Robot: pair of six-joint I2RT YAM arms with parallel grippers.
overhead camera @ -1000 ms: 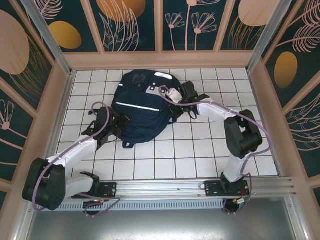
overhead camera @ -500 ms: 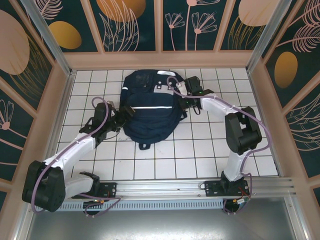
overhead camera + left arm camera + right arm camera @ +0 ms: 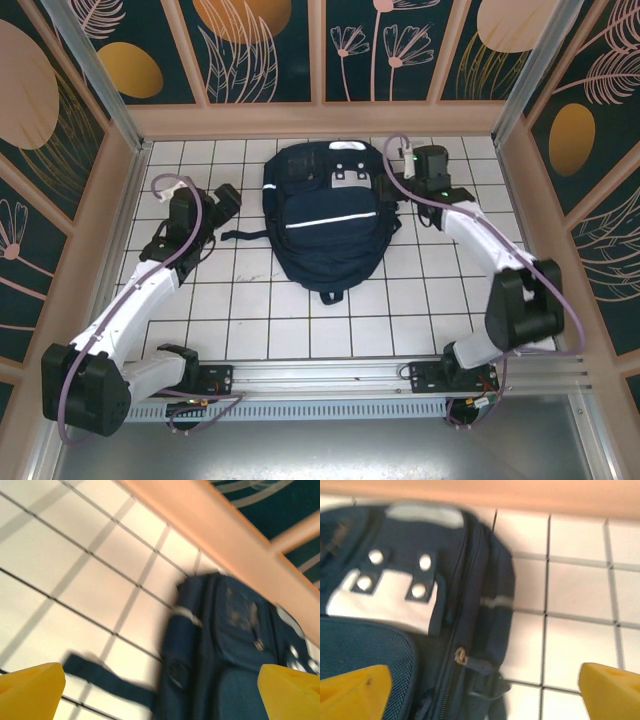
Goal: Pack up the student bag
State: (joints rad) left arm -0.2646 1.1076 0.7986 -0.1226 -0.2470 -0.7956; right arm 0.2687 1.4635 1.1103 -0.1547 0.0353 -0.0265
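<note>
We see the student bag lying flat on the white-tiled table, far-centre, front pocket up, between the two arms. The left gripper sits just left of it, apart from the fabric. In the left wrist view its yellow fingertips are spread wide w/ nothing held, and a loose dark strap lies on the tiles below. The right gripper is close by the bag's far right corner, jaws wide apart too and empty, w/ the zip pull and grey-white patch beneath it.
</note>
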